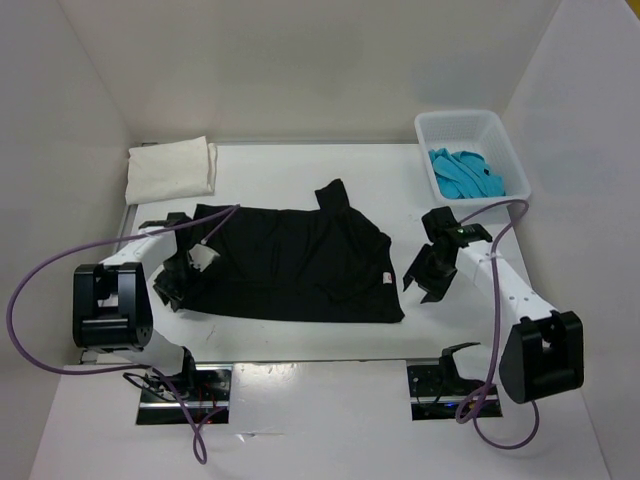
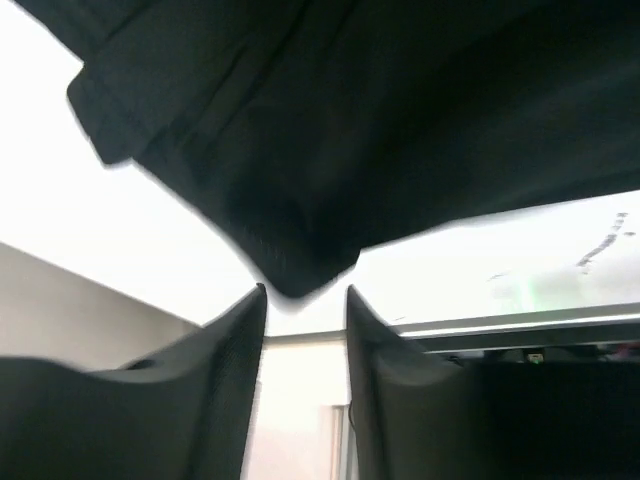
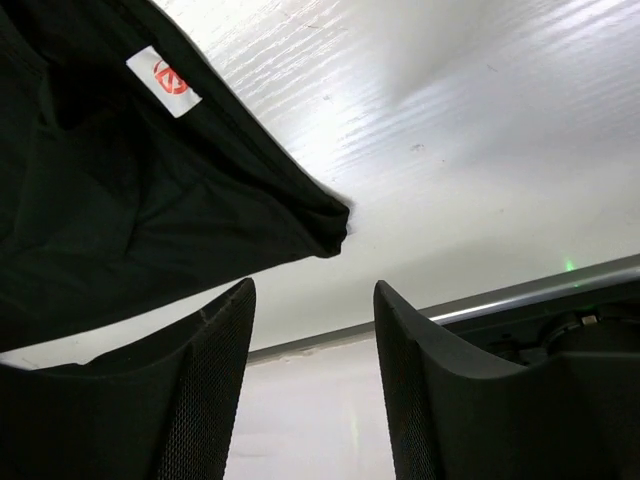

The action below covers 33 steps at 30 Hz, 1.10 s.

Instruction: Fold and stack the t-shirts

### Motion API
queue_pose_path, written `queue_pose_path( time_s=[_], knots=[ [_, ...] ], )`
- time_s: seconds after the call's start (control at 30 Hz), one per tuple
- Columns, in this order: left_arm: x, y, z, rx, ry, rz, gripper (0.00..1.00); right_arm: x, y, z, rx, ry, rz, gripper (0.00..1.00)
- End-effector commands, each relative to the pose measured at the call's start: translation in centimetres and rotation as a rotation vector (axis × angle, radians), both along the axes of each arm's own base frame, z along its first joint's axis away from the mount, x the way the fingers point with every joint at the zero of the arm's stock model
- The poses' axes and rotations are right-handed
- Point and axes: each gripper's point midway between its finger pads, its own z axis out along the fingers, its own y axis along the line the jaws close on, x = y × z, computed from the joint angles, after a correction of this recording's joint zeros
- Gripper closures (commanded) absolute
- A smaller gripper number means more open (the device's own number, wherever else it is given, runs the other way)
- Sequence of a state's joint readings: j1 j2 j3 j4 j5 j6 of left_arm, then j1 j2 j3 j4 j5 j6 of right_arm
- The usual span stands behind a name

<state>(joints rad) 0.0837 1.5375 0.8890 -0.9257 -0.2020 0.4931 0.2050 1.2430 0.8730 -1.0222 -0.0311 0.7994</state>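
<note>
A black t-shirt (image 1: 295,265) lies spread flat across the middle of the table, one sleeve sticking up at the back. My left gripper (image 1: 172,291) is open at the shirt's near left corner, which shows just ahead of the fingertips in the left wrist view (image 2: 300,270). My right gripper (image 1: 420,283) is open and empty just right of the shirt's near right corner; that corner (image 3: 320,225) and a small white and red label (image 3: 163,80) show in the right wrist view.
A folded white t-shirt (image 1: 170,170) lies at the back left. A white basket (image 1: 505,150) at the back right holds a crumpled blue garment (image 1: 465,172). White walls enclose the table on three sides.
</note>
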Motion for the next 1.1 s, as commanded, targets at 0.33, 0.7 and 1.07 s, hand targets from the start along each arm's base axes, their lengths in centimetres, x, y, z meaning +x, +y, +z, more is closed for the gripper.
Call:
queue_pose_path(
  time_s=[0.33, 0.7, 1.07],
  knots=[
    [1.6, 5.1, 6.8, 0.283, -0.13, 0.027, 0.37, 3.0, 3.7, 3.3, 0.089, -0.17, 0.052, 0.7],
    [11.4, -21.6, 17.4, -0.387, -0.644, -0.781, 0.2, 5.5, 6.0, -3.2, 0.145, -0.126, 0.098, 1.0],
    [5.3, -39.5, 7.2, -0.603, -0.471, -1.196, 0.18, 6.1, 3.7, -5.2, 0.075, -0.12, -0.001, 1.0]
  ],
)
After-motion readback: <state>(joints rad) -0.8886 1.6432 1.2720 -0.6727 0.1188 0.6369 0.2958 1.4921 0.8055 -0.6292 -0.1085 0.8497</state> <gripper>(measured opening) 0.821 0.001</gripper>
